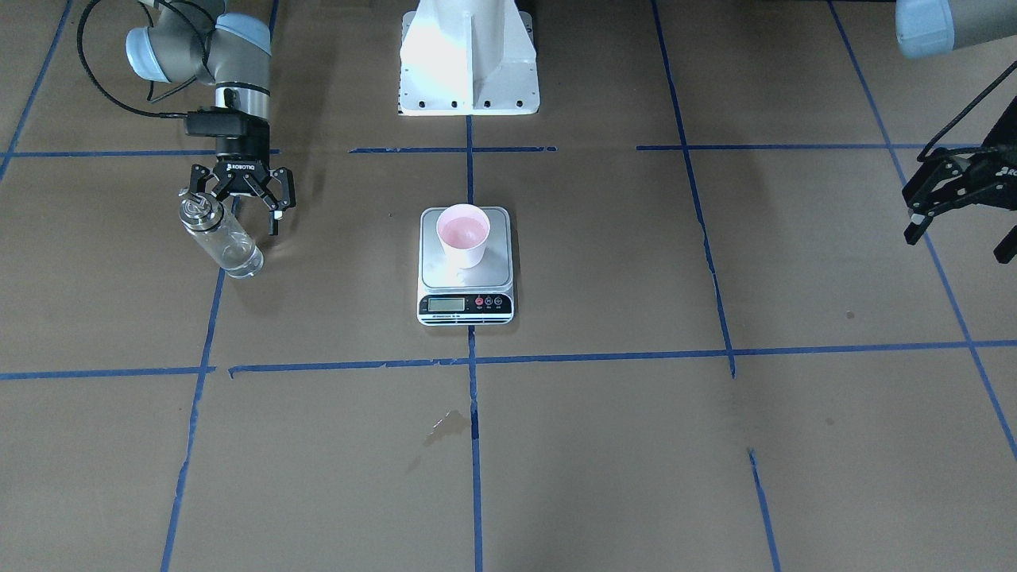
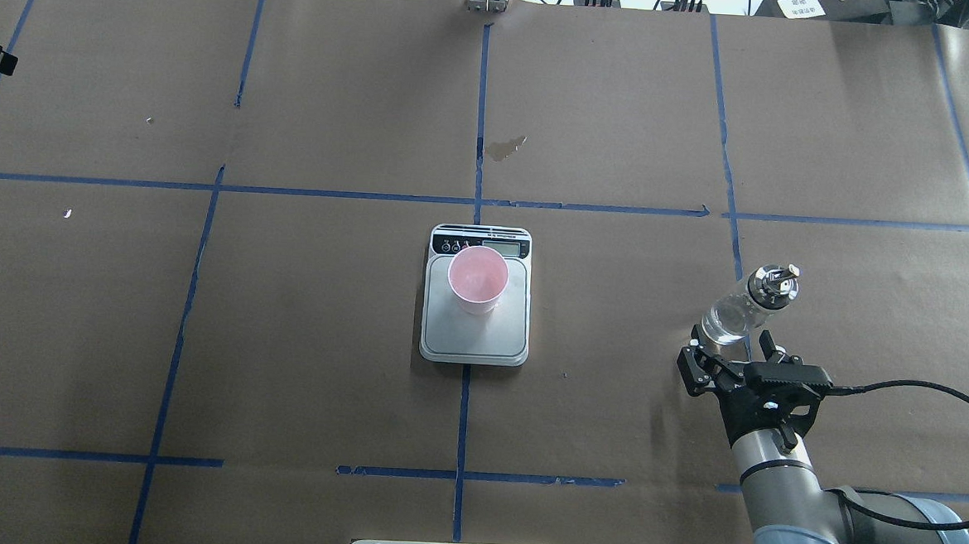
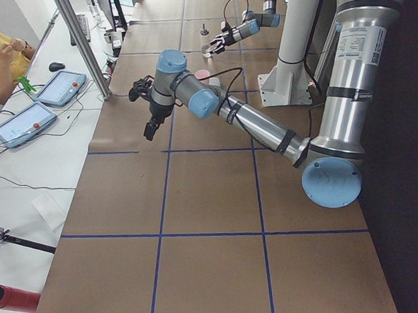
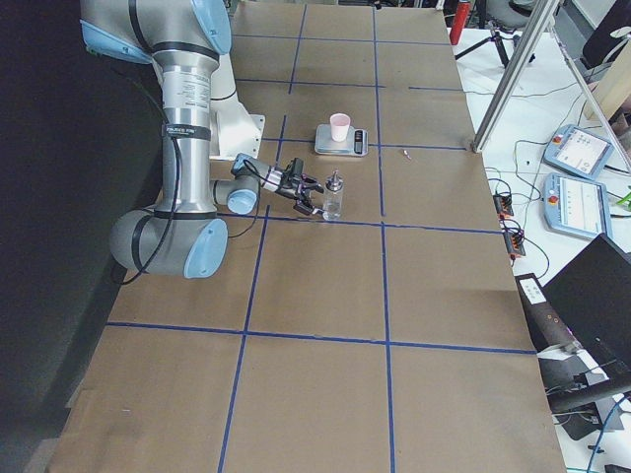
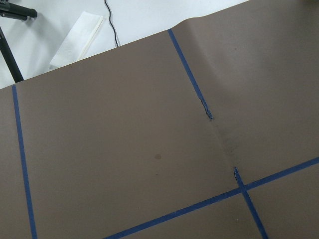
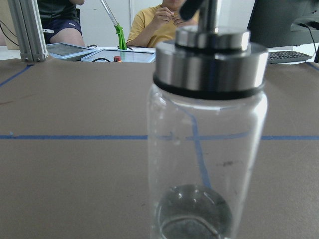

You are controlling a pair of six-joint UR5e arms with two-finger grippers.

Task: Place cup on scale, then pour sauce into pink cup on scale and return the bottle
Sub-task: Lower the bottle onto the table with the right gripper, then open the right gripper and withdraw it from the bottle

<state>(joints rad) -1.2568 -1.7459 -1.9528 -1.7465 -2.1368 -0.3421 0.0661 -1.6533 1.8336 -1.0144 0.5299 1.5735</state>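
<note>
**Entry 1: left pincer (image 1: 957, 230).** Spread wide and holding nothing. It hangs over the bare table (image 2: 323, 338) far out on my left, well apart from everything else.
*Hazard:* I judge little from this one, unless it swings inward across the scale.

**Entry 2: scale (image 2: 474, 338), carrying the cup (image 2: 477, 278).** The cup stands upright on the steel platform, toward the display end.
*Hazard:* The cup looks light and narrow. A knock from the spout or a stream hitting its rim could tip or slide it. That would put sauce on the platform and the button panel.

**Entry 3: bottle (image 2: 735, 317) and right pincer (image 2: 729, 347).** The bottle stands upright on the table at my right, well apart from the scale. My pincer is low at its lower body, jaws wide and gripping nothing.
*Hazard:* The glass is smooth and the metal cap (image 2: 772, 283) sits high. If one finger meets the bottle first, or grazes it in passing, I think the bottle could be shoved over.

**Not legible.**
- The left pincer is cut by the front view's edge and does not appear in its own wrist view.
- The scale's reading is too small to read.
- I cannot tell whether the cup holds liquid.
- A little sauce (image 2: 720, 327) seems to sit low in the bottle.
- The right wrist view shows no fingers and crops the base of the bottle. I cannot say whether the glass lies between my fingers or just ahead of them.
</note>
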